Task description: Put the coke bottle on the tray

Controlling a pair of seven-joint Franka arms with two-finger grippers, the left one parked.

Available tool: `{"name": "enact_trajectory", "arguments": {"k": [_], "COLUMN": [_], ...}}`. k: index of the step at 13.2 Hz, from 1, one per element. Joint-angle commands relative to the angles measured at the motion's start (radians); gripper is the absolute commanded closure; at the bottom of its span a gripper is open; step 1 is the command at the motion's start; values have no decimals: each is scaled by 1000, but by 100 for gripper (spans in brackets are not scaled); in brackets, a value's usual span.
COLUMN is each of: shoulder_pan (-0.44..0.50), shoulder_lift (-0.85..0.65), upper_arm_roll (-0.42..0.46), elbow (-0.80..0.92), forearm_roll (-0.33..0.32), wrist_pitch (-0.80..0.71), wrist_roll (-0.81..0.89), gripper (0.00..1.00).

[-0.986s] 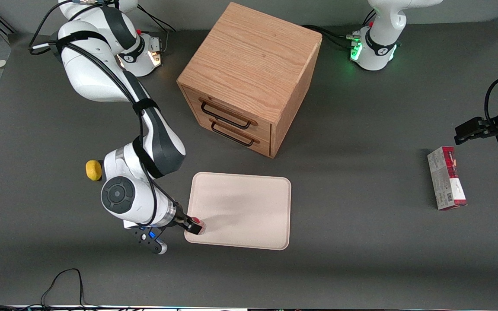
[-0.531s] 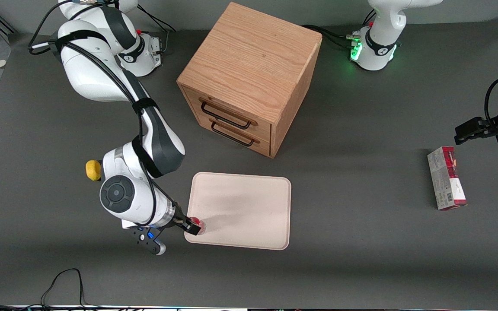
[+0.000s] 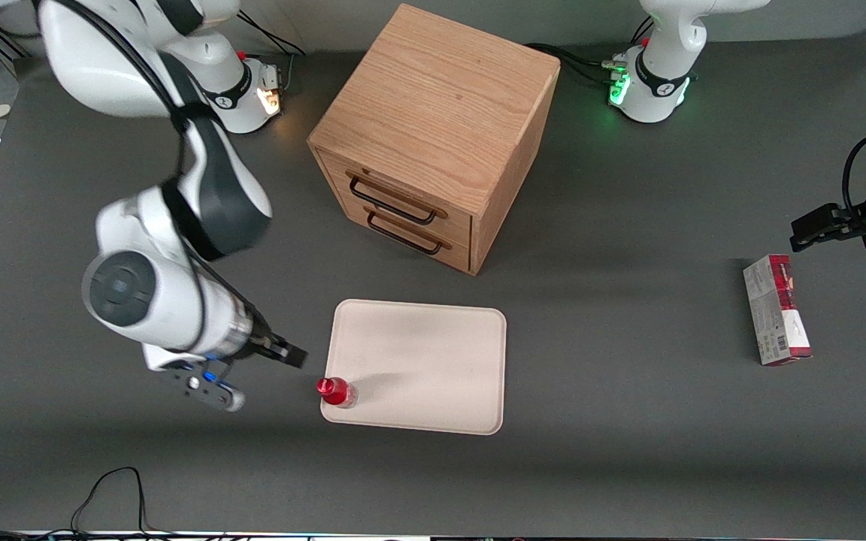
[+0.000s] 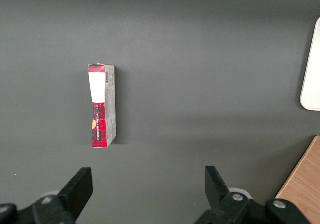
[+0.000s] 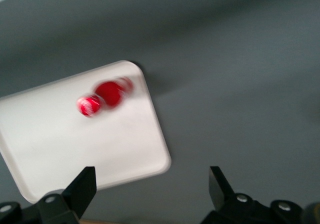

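Coke bottle [image 3: 337, 391] upright in tray [image 3: 433, 353] corner; light, rigid, top-heavy, best gripped mid-body. Claw [image 3: 292, 354] spread, empty, above bench.

Dark grey table [image 3: 628, 421] carries tray [image 3: 433, 361], wooden drawer cabinet [image 3: 433, 135], carton [image 3: 776, 309].

White arm [image 3: 177, 300], dark grey joints — black cables, black hand [image 3: 286, 353], blue light.

Even soft lighting, faint shadows, right wrist view motion-blurred
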Motion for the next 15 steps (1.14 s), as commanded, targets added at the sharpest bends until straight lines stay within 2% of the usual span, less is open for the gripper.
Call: {"name": "enact_trajectory", "arguments": {"k": [1,4,6,8,15], "shoulder_pan": [-71,-67,-32,48,22], "shoulder_lift": [-355,-532,-590,-595,-583], "upper_arm_roll": [-21,-136,-164,-242,-242], "elbow": [-414,-486,-486,-481,-464], "forearm_roll": [28,28,19,17,28], "wrist_pitch": [-31,-167,-197,-197,-203], "wrist_roll": [-292,-581,-617,-617,-635], "gripper": [0,0,0,0,0]}}
